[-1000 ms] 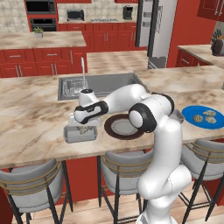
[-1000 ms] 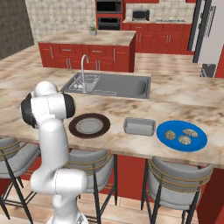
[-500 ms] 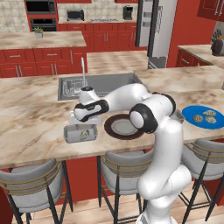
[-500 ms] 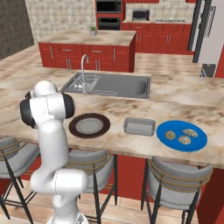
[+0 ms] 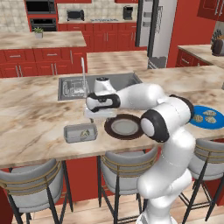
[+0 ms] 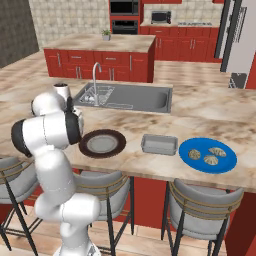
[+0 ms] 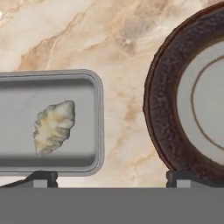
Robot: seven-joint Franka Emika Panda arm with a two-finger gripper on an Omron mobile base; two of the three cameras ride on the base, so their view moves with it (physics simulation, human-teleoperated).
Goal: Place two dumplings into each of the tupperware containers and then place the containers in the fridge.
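Note:
One grey tupperware container [image 5: 69, 132] [image 7: 99, 127] lies on the counter to the left of my hand, with one pale dumpling [image 5: 85, 132] [image 7: 54, 127] in it. My gripper [image 5: 99, 115] [image 7: 112, 177] hangs open above the bare marble between this container and the dark-brown plate [image 5: 124, 127] [image 7: 166, 109], with nothing between its fingers. A second tupperware container [image 6: 159, 144] stands empty beside the blue plate [image 6: 227, 163], which carries three dumplings [image 6: 195, 154]. The grey fridge [image 5: 153, 22] stands at the far back.
A sink [image 5: 74, 87] with a tall faucet [image 5: 82, 70] lies just behind my hand. Bar stools [image 5: 35, 183] line the counter's near edge. The blue plate [image 5: 192, 123] sits at the counter's right end.
The jaws have spread wide and let the dumpling go into the left container. My hand has risen and shifted right, off the container toward the brown plate.

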